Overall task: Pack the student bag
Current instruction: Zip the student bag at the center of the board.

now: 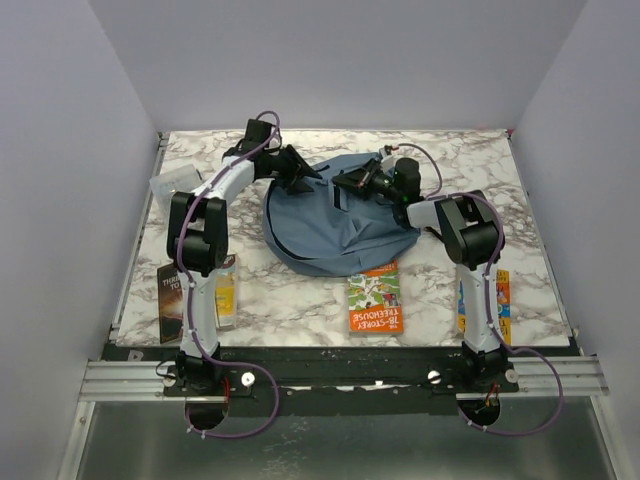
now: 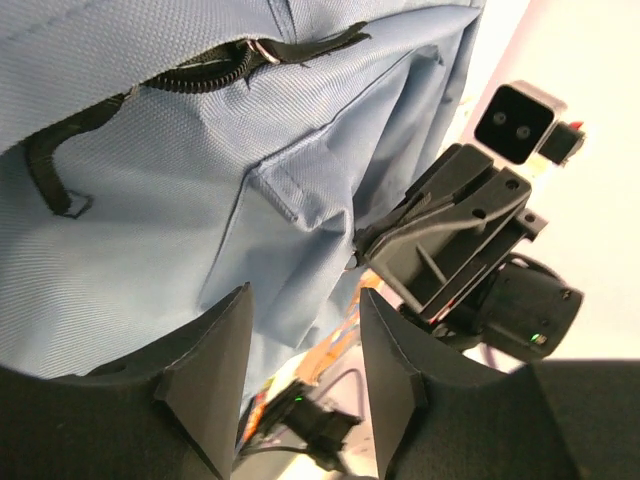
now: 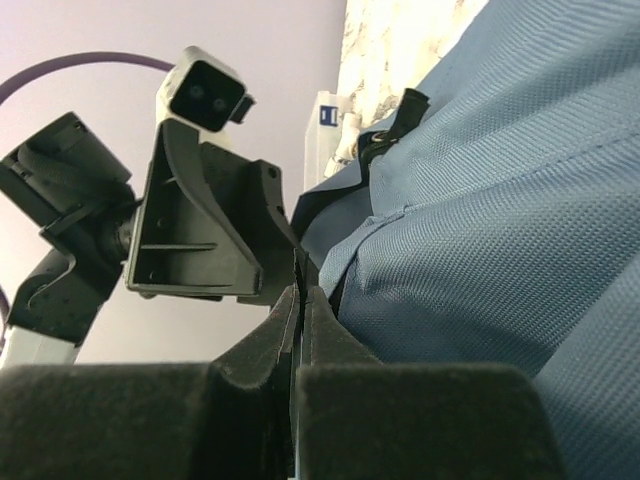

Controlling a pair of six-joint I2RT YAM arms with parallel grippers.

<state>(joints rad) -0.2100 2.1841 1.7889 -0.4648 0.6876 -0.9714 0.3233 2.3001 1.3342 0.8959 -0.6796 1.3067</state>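
So the backpack (image 1: 330,225) sits flat on the marble table (image 1: 290,300), a bit above the middle of the overhead frame, right between the two arms. It's a soft, dusty-blue thing with a rounded outline and a coarse weave. Up close from the left wrist you can see a black zipper (image 2: 200,75) curving across the upper left, a thin black strap loop (image 2: 50,170) below it, and the stitched corner of a front pocket (image 2: 300,190).

The left gripper (image 1: 300,178) is at the bag's upper left edge, fingers spread apart. The right gripper (image 1: 352,183) is over the bag's top, and its fingers are pressed tight together on what looks like a fold of the blue fabric. An orange-and-green book (image 1: 374,298) lies just below the bag.
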